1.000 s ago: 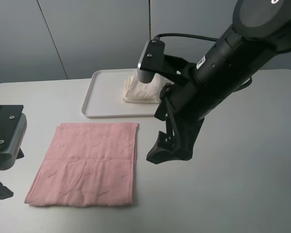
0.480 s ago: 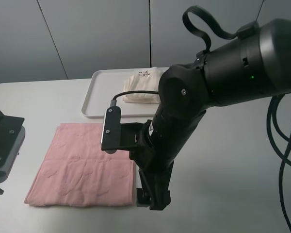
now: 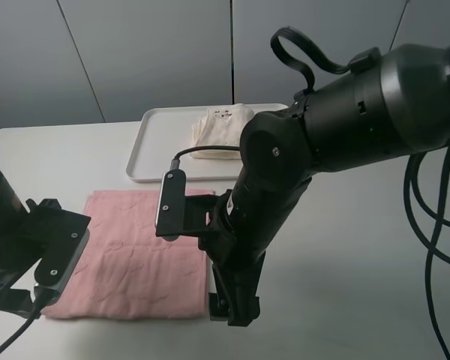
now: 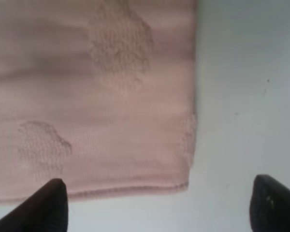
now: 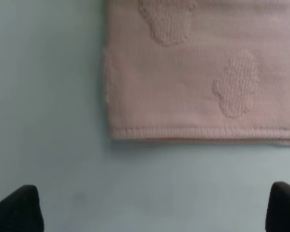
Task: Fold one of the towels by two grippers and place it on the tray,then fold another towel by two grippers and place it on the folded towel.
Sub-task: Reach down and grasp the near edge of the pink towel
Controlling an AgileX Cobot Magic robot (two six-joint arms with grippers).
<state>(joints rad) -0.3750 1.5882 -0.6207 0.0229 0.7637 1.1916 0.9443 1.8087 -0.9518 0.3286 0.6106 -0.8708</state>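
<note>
Nearest the camera, both hands are at the front edge of the pink towel (image 3: pixel 131 251). The left hand (image 4: pixel 162 205) has its fingers spread wide and holds nothing. In its wrist view one fingertip sits over the cloth and the other over bare tabletop (image 3: pixel 345 300), with the towel's near corner between them. The right hand (image 5: pixel 151 208) is just as wide and just as empty. Its fingertips are both over bare tabletop, and the opposite near corner lies just ahead of them. One hand to each front corner looks like the set-up for lifting that hem and carrying it over to make the fold. I can't tell how high either hand sits above the surface.

The pink towel itself lies flat and spread out, and nothing rests on it. From the high camera the bulky right arm (image 3: pixel 300 165) leans across the middle and hides the far part of the towel's right edge, but the near corner still shows beside its fingers.

Farther back, the cream towel (image 3: pixel 221 131) is already folded into a bundle on the white tray (image 3: pixel 154 154). The first half of the job looks done. The tray sits just beyond the pink towel's far edge, and the right arm reaches over the right side of the gap.
</note>
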